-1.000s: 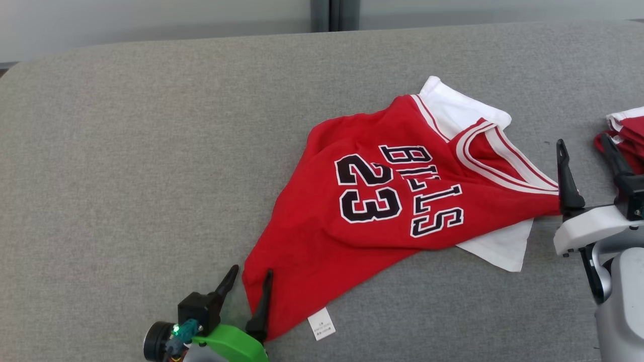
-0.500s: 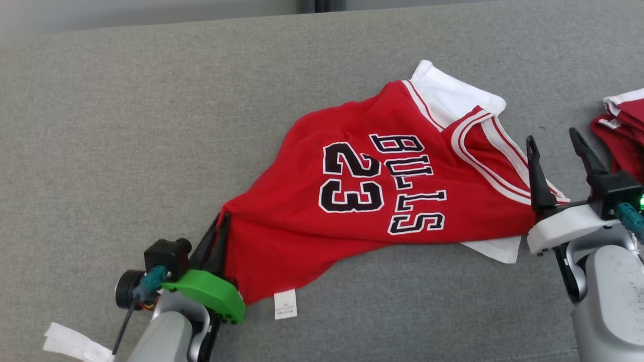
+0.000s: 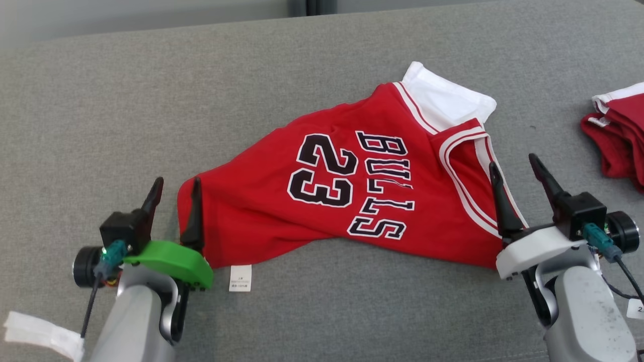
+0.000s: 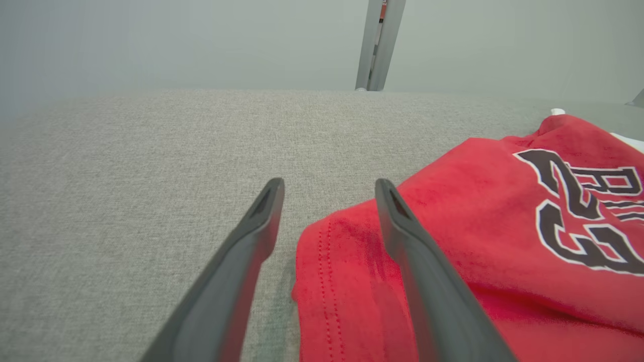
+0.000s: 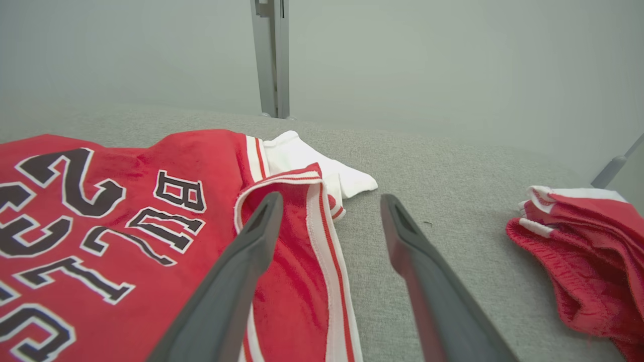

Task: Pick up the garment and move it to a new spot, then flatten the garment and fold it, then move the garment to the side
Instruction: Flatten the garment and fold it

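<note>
A red jersey (image 3: 352, 196) printed "BULLS 23", with white trim and a white layer (image 3: 445, 100) showing at its far end, lies spread on the grey padded surface (image 3: 151, 100). My left gripper (image 3: 177, 185) stands open at the jersey's left hem corner. In the left wrist view that corner (image 4: 332, 261) lies on the surface between the fingers of the left gripper (image 4: 329, 186), ungripped. My right gripper (image 3: 513, 165) is open at the jersey's right edge, over the striped armhole trim (image 5: 322, 236). In the right wrist view the right gripper (image 5: 332, 198) straddles that trim and holds nothing.
A second red garment with white trim (image 3: 616, 130) is bunched at the right edge, also visible as a red pile (image 5: 578, 251). A white care tag (image 3: 240, 278) pokes from the jersey's near hem. A white strip (image 3: 40, 334) hangs at lower left. A pale wall with a post (image 3: 302, 6) stands behind.
The left gripper shut on the hem corner, drew it leftward, stretching the jersey out, and has now opened off it. The right gripper stayed open beside the right edge. The camera shifted.
</note>
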You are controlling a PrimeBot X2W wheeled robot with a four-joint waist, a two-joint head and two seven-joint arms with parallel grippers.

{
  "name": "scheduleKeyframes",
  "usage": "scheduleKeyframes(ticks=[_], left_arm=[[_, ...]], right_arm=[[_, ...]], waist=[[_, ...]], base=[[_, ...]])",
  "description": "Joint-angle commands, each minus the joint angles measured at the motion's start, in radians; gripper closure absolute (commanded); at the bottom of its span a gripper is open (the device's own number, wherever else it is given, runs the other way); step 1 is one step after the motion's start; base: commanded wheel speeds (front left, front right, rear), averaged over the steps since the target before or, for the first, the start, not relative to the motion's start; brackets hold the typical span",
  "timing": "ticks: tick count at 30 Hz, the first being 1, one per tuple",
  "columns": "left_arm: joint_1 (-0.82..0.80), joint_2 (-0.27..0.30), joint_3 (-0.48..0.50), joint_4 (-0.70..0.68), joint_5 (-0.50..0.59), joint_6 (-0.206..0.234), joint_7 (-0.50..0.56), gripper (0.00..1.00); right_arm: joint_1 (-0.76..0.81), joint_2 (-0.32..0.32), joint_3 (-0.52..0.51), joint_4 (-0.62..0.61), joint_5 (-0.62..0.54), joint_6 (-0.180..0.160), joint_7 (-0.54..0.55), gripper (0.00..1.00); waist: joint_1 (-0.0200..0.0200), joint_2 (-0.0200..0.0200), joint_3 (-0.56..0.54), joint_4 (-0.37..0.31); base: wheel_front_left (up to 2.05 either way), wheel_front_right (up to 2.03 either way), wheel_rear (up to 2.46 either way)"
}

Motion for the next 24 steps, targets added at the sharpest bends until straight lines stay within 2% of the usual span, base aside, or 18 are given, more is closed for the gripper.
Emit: scheduleKeyframes(ticks=[1, 8, 18, 19, 20, 22, 24], left_arm=[[0.043, -0.010, 0.017, -0.013, 0.015, 0.003, 0.000, 0.00], [0.178, -0.047, 0.053, -0.099, 0.037, 0.003, 0.000, 0.00], [0.234, -0.065, 0.057, -0.146, 0.050, 0.003, 0.000, 0.00], [0.232, -0.066, 0.057, -0.147, 0.050, 0.003, 0.000, 0.00], [0.228, -0.066, 0.055, -0.150, 0.051, 0.003, 0.000, 0.00], [0.219, -0.067, 0.052, -0.154, 0.051, 0.003, 0.000, 0.00], [0.212, -0.068, 0.048, -0.158, 0.049, 0.003, 0.000, 0.00]], right_arm=[[0.027, 0.000, 0.010, 0.009, 0.016, -0.002, -0.002, 0.00], [0.119, -0.001, 0.095, 0.063, 0.055, -0.002, -0.002, 0.00], [0.104, -0.013, 0.074, 0.142, 0.041, -0.002, -0.002, 0.00], [0.098, -0.015, 0.077, 0.156, 0.039, -0.002, -0.002, 0.09], [0.088, -0.017, 0.077, 0.172, 0.038, -0.002, -0.002, 0.30], [0.068, -0.019, 0.083, 0.193, 0.034, -0.002, -0.002, 1.00], [0.053, -0.019, 0.085, 0.208, 0.035, -0.002, -0.002, 1.00]], waist=[[0.0000, 0.0000, -0.014, 0.003], [0.0000, 0.0000, -0.042, 0.016], [0.0000, 0.0000, -0.041, 0.038], [0.0000, 0.0000, -0.039, 0.041], [0.0000, 0.0000, -0.036, 0.044], [0.0000, 0.0000, -0.031, 0.049], [0.0000, 0.0000, -0.025, 0.055]], base=[[0.00, 0.00, 0.00], [0.00, 0.00, 0.00], [0.00, 0.00, 0.00], [0.00, 0.00, 0.00], [0.00, 0.00, 0.00], [0.00, 0.00, 0.00], [0.00, 0.00, 0.00]])
